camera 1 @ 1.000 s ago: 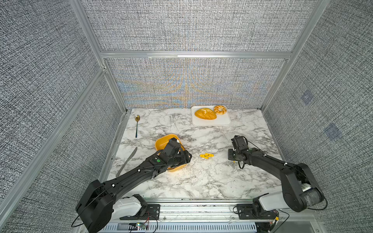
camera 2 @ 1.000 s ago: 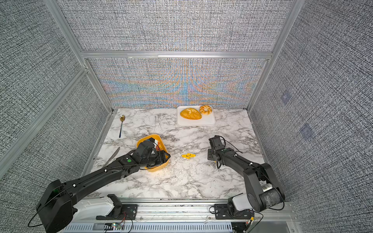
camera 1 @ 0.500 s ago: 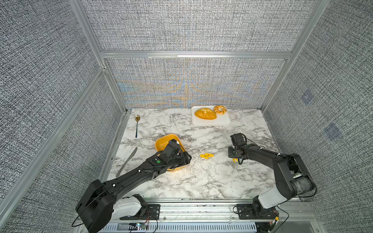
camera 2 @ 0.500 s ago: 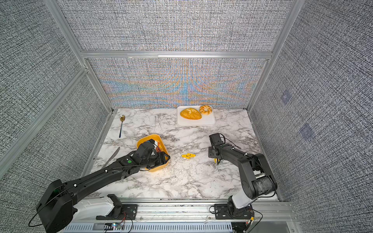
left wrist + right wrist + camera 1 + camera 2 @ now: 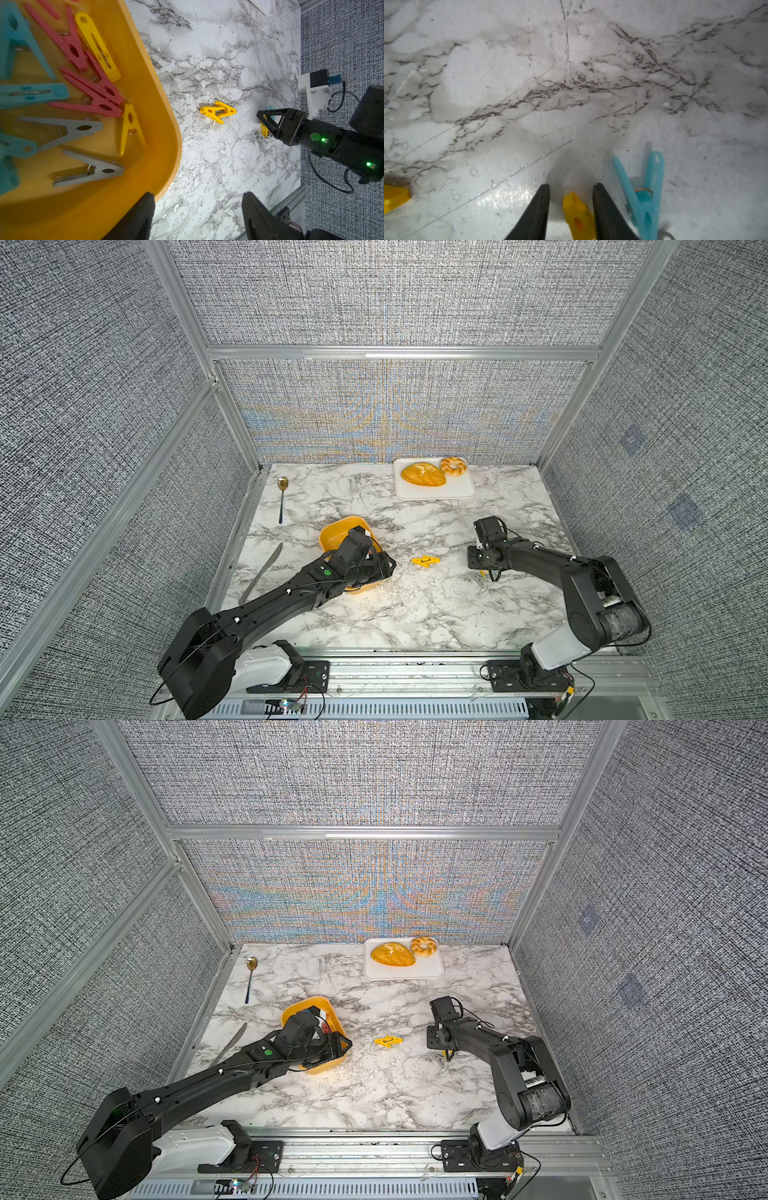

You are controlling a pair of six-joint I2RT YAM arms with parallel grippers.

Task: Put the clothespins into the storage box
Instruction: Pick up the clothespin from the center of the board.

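Note:
The yellow-orange storage box (image 5: 336, 536) (image 5: 297, 1011) (image 5: 160, 108) sits left of centre and holds several red, teal, grey and yellow clothespins (image 5: 93, 97). My left gripper (image 5: 384, 568) (image 5: 197, 209) hovers open and empty over the box's near right corner. A yellow clothespin (image 5: 426, 561) (image 5: 388, 1041) (image 5: 218, 112) lies on the marble between the arms. My right gripper (image 5: 482, 571) (image 5: 571, 199) points down at the table, open, its fingers straddling another yellow clothespin (image 5: 577, 212) with a gap on one side. A teal clothespin (image 5: 648, 187) and a grey clothespin (image 5: 260, 142) lie right beside it.
A white tray (image 5: 457, 491) with a bread loaf and a ring-shaped bun stands at the back. A spoon (image 5: 282, 497) lies at the back left and a knife (image 5: 262, 572) along the left edge. Textured walls enclose three sides.
The right arm's elbow has swung inward and up while its gripper stayed over the same spot, its jaws a little wider. The left arm has not moved.

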